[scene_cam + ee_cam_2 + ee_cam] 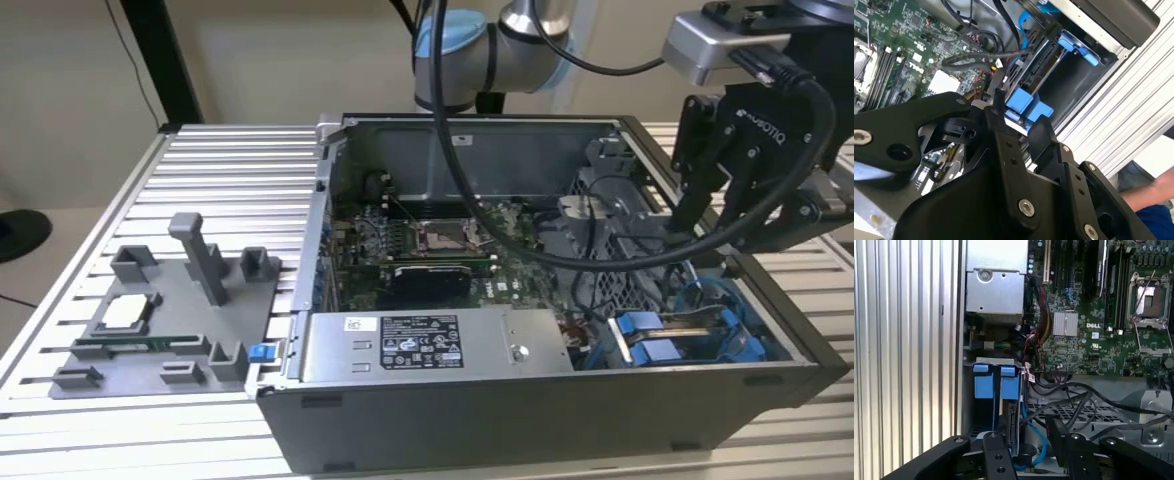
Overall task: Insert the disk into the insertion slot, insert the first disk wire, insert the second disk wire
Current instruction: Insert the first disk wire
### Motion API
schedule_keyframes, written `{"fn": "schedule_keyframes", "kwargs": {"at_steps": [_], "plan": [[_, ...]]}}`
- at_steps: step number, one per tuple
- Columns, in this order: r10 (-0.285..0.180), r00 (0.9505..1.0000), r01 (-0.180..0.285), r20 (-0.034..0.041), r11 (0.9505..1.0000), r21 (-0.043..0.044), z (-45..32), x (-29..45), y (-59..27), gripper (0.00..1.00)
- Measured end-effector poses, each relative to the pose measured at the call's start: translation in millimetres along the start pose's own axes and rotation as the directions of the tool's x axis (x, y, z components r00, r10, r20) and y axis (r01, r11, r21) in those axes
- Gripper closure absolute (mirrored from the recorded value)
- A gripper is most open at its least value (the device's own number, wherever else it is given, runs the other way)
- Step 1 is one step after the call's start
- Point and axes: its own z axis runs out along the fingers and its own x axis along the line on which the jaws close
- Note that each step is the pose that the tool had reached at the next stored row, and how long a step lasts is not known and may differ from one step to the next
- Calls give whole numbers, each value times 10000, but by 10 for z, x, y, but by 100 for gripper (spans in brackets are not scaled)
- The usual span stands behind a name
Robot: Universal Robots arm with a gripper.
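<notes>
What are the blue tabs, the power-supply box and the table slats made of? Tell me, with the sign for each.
Blue tabs: likely moulded plastic, uniform bright colour, dull sheen.
Power-supply box: apparently bare sheet metal, grey, matt, with folded edges.
Table slats: probably extruded aluminium, pale silver, evenly ribbed.

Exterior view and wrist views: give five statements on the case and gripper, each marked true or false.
1. The disk in its blue carrier sits in the insertion slot. True.
2. The gripper grips the disk. False: its jaws stand apart, empty.
3. A cooler covers the processor socket. False: the socket is bare.
4. The power-supply box lies inside the case. True.
5. The grey fixture tray lies on the exterior view's right of the case. False: on its left.
</notes>
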Motion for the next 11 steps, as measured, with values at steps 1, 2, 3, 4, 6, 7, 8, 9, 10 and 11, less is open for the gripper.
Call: {"fn": "schedule_keyframes", "kwargs": {"at_steps": [1,2,3,4,6,7,8,9,10,11], "plan": [[-3,10000,3,-5,10000,40,4,-26,-1,0],[-4,10000,4,-27,10000,78,12,-51,-1,0],[-7,10000,8,-83,9999,113,18,-81,-2,0],[-10,9999,12,-161,9999,138,25,-112,-2,0],[-19,9994,26,-334,9998,181,38,-173,-3,0],[-27,9991,36,-431,9998,197,45,-197,-4,0],[-45,9986,56,-524,9998,210,52,-214,-4,0],[-71,9982,84,-592,9997,220,59,-223,-4,0],[-111,9978,126,-650,9997,228,67,-229,-4,0],[-151,9975,167,-686,9996,228,74,-232,-4,0]]}}
